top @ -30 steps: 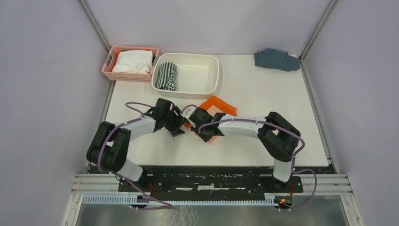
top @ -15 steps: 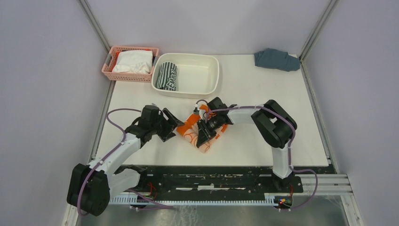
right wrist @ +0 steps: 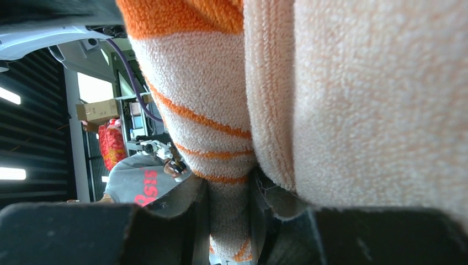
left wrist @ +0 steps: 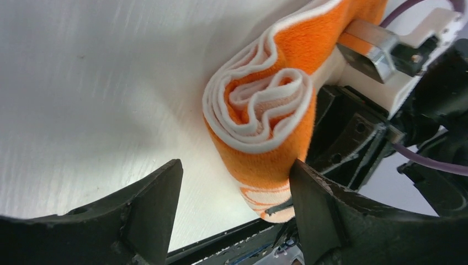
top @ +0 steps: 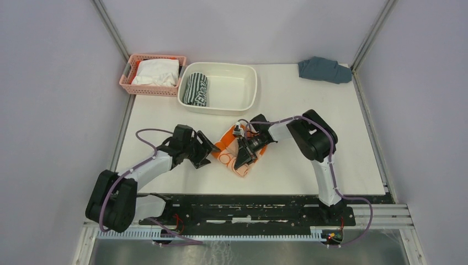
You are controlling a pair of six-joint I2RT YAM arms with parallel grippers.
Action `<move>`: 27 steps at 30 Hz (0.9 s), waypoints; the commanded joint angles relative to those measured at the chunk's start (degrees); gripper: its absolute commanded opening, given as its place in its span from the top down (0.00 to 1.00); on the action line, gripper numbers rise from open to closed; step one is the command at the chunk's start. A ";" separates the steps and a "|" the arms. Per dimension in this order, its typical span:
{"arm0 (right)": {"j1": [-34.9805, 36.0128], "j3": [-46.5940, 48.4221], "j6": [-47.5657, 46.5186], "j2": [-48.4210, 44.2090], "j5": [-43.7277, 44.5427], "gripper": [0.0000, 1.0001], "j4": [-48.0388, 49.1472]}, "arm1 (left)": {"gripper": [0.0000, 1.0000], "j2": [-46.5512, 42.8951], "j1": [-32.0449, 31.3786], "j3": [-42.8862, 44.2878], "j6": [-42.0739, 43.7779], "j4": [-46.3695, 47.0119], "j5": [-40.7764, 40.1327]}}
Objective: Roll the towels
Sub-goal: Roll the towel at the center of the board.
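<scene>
The orange towel (top: pixel 230 153) lies as a loose roll on the table in front of the tub. Its spiral end (left wrist: pixel 259 116) faces the left wrist camera. My right gripper (top: pixel 244 154) is shut on a fold of the towel (right wrist: pixel 331 83), with the cloth pinched between its fingers (right wrist: pixel 229 207). My left gripper (top: pixel 205 151) stands open at the roll's left end. Its jaws (left wrist: pixel 234 185) straddle that end; the right finger touches the cloth, the left is apart. The green-and-white striped towel (top: pixel 196 89) lies rolled in the white tub (top: pixel 243 91).
A pink basket (top: pixel 127 78) holding a white cloth (top: pixel 156 72) stands at the back left beside the tub. A blue-grey cloth (top: pixel 324 69) lies at the back right corner. The black mounting rail (top: pixel 237 201) runs along the near edge.
An orange tail still extends behind the roll. My left gripper backed off to the left, opened, then came back to the roll's end. The right arm swung its elbow back, still gripping.
</scene>
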 commanded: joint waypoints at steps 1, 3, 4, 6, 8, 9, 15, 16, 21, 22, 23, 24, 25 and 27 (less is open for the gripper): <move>-0.51 0.00 -0.73 3.76 5.75 0.89 -3.12 | 0.25 5.78 -1.83 2.94 -0.79 6.31 1.64; -0.50 0.12 -0.87 3.69 7.02 0.89 -3.84 | 0.29 8.33 -2.61 3.72 -0.85 7.33 1.02; -0.57 0.03 -0.95 3.39 7.65 0.89 -4.07 | 0.31 9.44 -2.91 4.12 -0.84 7.17 0.04; -0.53 0.24 -2.23 2.07 10.40 0.88 -6.32 | 0.34 11.75 -3.12 5.03 -0.56 6.00 -1.98; -0.44 -0.14 -3.05 -0.03 13.55 0.86 -7.25 | 0.36 13.96 -3.13 6.23 -0.04 4.05 -3.98; -0.32 -0.46 -3.19 -1.42 15.43 0.84 -7.45 | 0.37 14.95 -3.12 6.75 0.13 3.10 -4.86; 1.84 -1.70 -5.51 -11.72 30.34 0.68 -12.03 | 0.41 19.84 -3.07 8.69 1.64 -1.52 -8.57; 2.40 -1.97 -5.83 -13.97 33.02 0.64 -12.67 | 0.41 20.47 -3.09 9.06 2.02 -2.41 -8.97; 7.45 -3.06 -7.88 -26.09 49.16 0.50 -14.67 | 0.41 22.11 -3.12 9.74 2.92 -4.39 -10.02; 8.82 -2.95 -8.47 -28.10 53.57 0.47 -15.31 | 0.41 22.33 -3.14 9.90 2.97 -4.60 -9.98; 10.87 -2.57 -9.27 -29.79 57.48 0.45 -16.32 | 0.41 22.49 -3.08 10.11 2.98 -4.82 -9.87; 12.51 -2.09 -10.38 -31.28 62.24 0.45 -17.25 | 0.41 22.63 -3.11 10.31 3.05 -4.98 -9.75; 14.55 -1.71 -11.36 -32.60 67.02 0.44 -17.89 | 0.41 22.64 -3.12 10.44 3.07 -5.15 -9.80; 18.52 -1.03 -13.06 -34.44 75.81 0.42 -18.40 | 0.41 22.66 -3.17 10.77 3.03 -5.42 -9.84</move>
